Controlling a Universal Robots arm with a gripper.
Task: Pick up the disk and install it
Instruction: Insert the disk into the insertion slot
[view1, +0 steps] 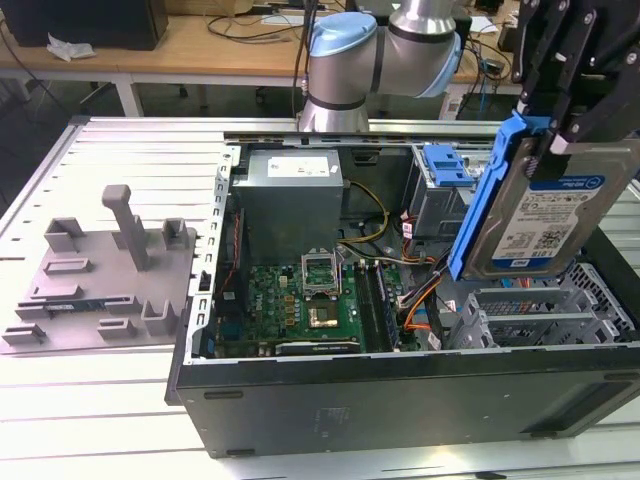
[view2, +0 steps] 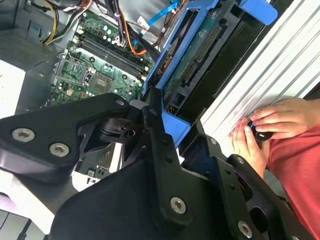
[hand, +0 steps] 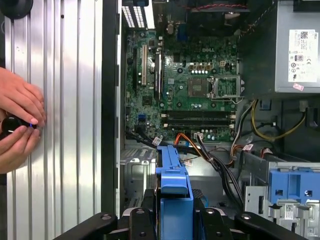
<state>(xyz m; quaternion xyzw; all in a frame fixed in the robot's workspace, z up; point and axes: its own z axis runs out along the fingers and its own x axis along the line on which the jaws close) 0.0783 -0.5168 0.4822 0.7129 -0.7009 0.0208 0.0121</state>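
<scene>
Exterior view: claw (view1: 558, 135) clamped on disk (view1: 535, 215), tilted above open case (view1: 380, 395); claw body cut off.

the computer case (view1: 400, 400) lies open on the table (view1: 100, 440). inside it the power supply box (view1: 290, 195) stands behind the motherboard (view1: 300, 300). the disk (view1: 545, 220) hangs tilted above the drive cage (view1: 540, 315), on the exterior view's right, clamped in the gripper (view1: 548, 140). a tray (view1: 100, 280) lies on the table beside the case, on the exterior view's left. a person's hands (hand: 17, 120) rest on the table near the case.
</scene>
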